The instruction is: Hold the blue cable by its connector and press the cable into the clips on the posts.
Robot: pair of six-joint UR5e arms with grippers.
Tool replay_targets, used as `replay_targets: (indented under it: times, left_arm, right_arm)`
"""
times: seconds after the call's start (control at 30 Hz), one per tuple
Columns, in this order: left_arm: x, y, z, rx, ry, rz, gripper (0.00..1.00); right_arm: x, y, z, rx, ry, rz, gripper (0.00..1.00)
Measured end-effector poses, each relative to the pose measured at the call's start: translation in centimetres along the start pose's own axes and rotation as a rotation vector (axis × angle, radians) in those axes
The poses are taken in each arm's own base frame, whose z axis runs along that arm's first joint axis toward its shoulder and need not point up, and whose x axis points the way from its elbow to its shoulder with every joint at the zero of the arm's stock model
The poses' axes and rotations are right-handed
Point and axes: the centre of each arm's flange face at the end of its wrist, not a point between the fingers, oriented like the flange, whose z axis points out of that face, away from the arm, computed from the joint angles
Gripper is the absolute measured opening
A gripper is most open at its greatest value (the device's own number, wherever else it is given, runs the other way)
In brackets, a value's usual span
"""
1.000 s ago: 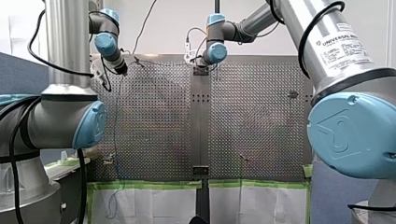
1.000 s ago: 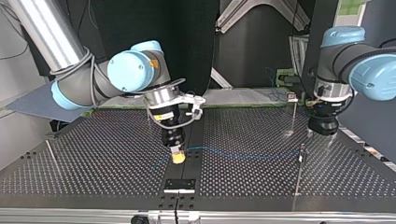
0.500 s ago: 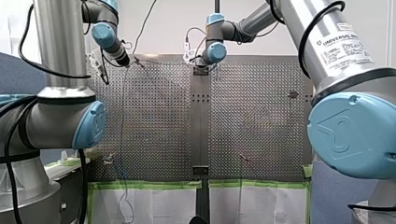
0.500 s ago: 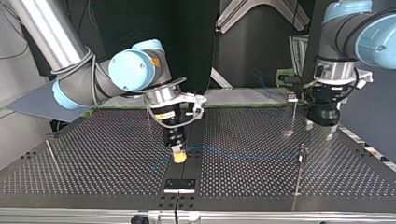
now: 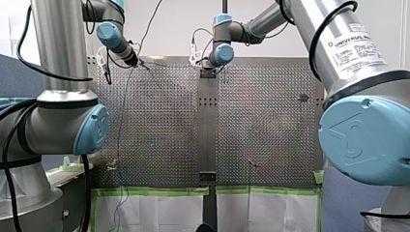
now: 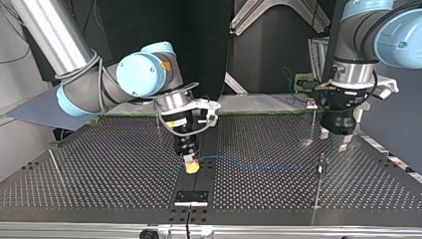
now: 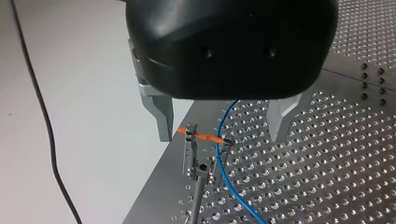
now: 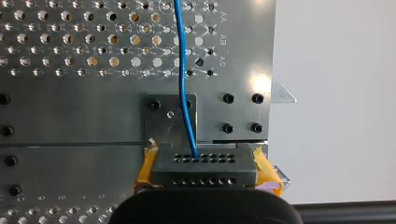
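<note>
The right claw is clenching the dark connector between its yellow pads, low over the perforated table. The blue cable is coming out of the connector's upper row of holes and running straight ahead of that claw across the table, trailing off toward the left claw. That claw is hanging released, its metal fingers standing wide apart and gripping nothing. Just below and between those fingers, a small clip is sitting on top of a thin post, with an orange strip lying across its head. The cable is dropping between the left claw's fingers and crossing the orange strip at the clip. I cannot tell whether it is seated in the clip.
</note>
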Motion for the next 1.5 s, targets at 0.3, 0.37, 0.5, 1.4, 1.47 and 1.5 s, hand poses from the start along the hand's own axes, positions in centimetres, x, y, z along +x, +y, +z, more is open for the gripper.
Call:
replay_targets:
  times: [0.3,0.37,0.5,1.4,1.47,1.5]
  left_arm:
    - [-0.3,-0.5,0.4,0.041,-0.034,0.086,1.0]
    - [-0.3,-0.7,0.5,0.059,-0.035,0.098,1.0]
    - [-0.3,-0.9,0.5,0.079,-0.034,0.106,1.0]
    - [0.0,-1.1,0.3,0.057,-0.035,0.108,1.0]
    - [0.0,-1.2,0.3,0.06,-0.033,0.116,1.0]
    - [0.1,-1.3,0.3,0.062,-0.033,0.121,1.0]
  right_arm:
    - [0.0,0.0,0.0,0.0,0.001,0.0,0.0]
    - [0.0,0.0,0.0,0.0,0.001,0.0,0.0]
    - [0.0,0.0,0.0,0.0,0.0,0.002,0.0]
    - [0.0,0.0,0.0,-0.001,0.001,0.011,0.0]
    - [0.0,0.0,0.0,-0.001,0.001,0.011,0.0]
    - [0.0,0.0,0.0,-0.001,0.001,0.011,0.0]
